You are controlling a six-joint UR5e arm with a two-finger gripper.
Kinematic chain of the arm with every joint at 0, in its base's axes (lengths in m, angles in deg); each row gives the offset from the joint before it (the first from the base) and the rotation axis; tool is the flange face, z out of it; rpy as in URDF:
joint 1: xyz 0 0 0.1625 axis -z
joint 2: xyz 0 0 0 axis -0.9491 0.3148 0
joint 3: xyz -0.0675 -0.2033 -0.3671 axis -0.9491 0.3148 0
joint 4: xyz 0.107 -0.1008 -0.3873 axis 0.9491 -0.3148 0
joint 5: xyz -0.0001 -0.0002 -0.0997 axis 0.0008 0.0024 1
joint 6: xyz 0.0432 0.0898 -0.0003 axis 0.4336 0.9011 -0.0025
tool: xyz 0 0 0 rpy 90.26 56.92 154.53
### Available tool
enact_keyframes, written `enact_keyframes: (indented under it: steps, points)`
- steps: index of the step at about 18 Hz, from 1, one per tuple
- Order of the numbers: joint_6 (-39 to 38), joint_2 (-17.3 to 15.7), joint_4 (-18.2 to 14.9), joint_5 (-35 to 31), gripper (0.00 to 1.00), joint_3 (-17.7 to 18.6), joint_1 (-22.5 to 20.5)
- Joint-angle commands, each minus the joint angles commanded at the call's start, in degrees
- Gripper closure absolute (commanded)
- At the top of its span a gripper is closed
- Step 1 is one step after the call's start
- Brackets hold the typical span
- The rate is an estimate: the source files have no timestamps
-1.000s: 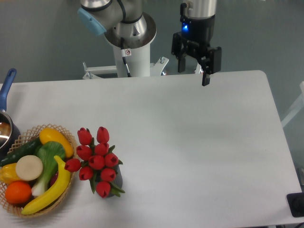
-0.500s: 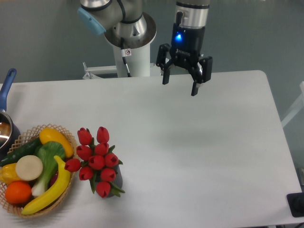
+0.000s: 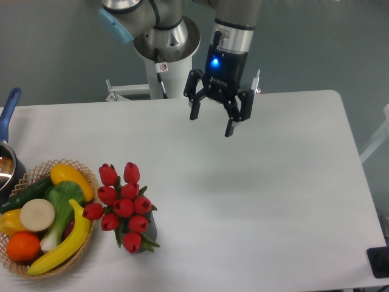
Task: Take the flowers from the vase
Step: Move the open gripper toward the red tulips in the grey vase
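Currently the gripper (image 3: pixel 211 124) is hanging wrist-down above the table's (image 3: pixel 273 194) far middle, fingers spread, grasping nothing. The flowers (image 3: pixel 124 204) are standing in the vase (image 3: pixel 148 228) near the front-left corner, well apart from it. A basket (image 3: pixel 61 167) of plastic produce is sitting just beside them; a saucepan (image 3: pixel 7 161) is lying at the left edge. Since the earlier frames, the gripper has been shifting leftward and lower.
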Motion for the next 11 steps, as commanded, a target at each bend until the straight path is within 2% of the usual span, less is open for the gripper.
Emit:
enact_keyframes:
  steps: [4, 9, 11]
  points:
    - [-0.5, 1.5, -0.1, 2.5, 0.00, 0.0, 1.4]
    - [-0.6, 6.5, -0.1, 15.1, 0.00, 0.0, 1.7]
    - [-0.5, 7.9, -0.1, 16.6, 0.00, 0.0, 1.8]
